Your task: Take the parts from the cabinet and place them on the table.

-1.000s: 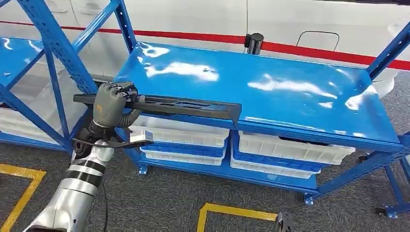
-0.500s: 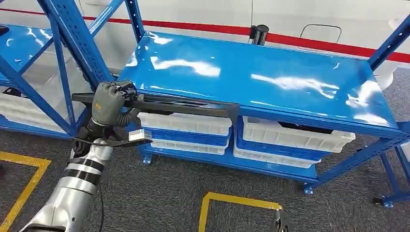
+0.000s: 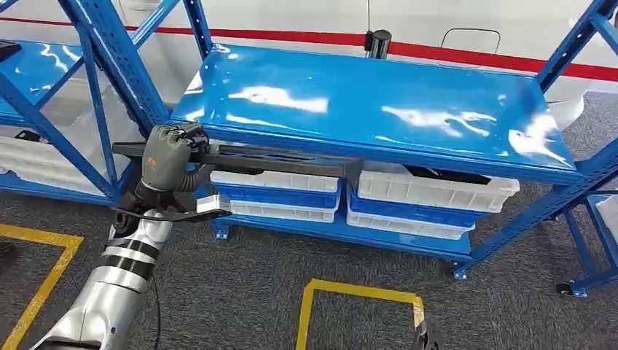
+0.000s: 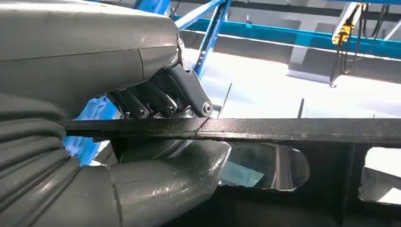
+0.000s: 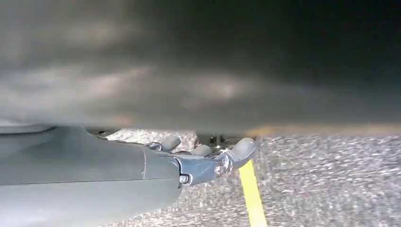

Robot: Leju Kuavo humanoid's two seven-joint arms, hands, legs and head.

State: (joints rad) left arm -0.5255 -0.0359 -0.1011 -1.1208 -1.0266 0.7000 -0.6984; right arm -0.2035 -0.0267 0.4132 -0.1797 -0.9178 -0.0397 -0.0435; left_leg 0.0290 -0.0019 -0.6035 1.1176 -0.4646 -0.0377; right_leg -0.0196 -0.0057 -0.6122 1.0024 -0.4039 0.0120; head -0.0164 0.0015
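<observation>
The long black part [image 3: 280, 160] hangs level in front of the blue cabinet [image 3: 364, 102], just below its front edge, not over the top; the left hand [image 3: 166, 157] grips it near one end, fingers [image 4: 156, 97] wrapped over the bar and thumb beneath; so I judge the fetching done and the setting-down still to come; white bins [image 3: 430, 191] sit on the shelf beneath; the right hand [image 5: 208, 161] hangs over grey floor, fingers slightly apart and holding nothing that I can see, though blur hides much of it.
</observation>
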